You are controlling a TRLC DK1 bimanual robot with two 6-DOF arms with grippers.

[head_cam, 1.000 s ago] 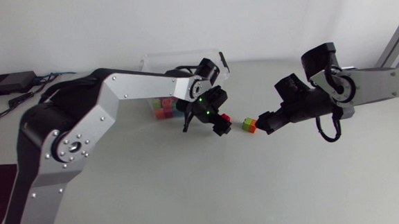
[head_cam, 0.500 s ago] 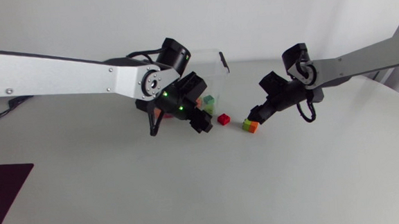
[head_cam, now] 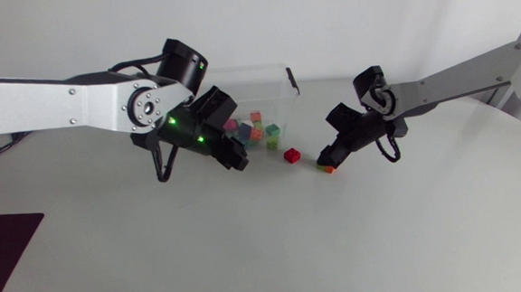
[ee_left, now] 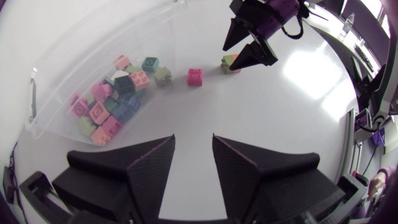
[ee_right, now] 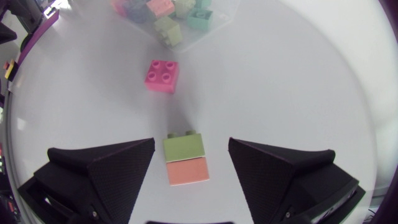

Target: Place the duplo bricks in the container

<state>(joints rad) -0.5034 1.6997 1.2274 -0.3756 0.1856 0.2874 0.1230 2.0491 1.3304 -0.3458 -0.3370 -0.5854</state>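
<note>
A clear plastic container (head_cam: 279, 76) holding several coloured duplo bricks stands at the table's back. In front of it lie a red brick (head_cam: 291, 155) and a green brick stacked with an orange one (head_cam: 326, 166). My right gripper (head_cam: 332, 156) is open and low over that pair. In the right wrist view the green-and-orange pair (ee_right: 185, 158) lies between its fingers, touching neither. The pink-red brick (ee_right: 162, 76) lies ahead. My left gripper (head_cam: 235, 157) hangs in front of the container, its fingers (ee_left: 152, 168) a narrow gap apart with nothing between them.
In the left wrist view the container (ee_left: 68, 62) lies ahead to one side, with the red brick (ee_left: 195, 76), the stacked pair (ee_left: 228, 63) and my right gripper (ee_left: 247, 46) straight ahead. Bare white table stretches toward the front edge.
My left arm drew back to the left, away from the red brick, its fingers closing in. My right gripper came down around the green-and-orange pair and narrowed a little.
</note>
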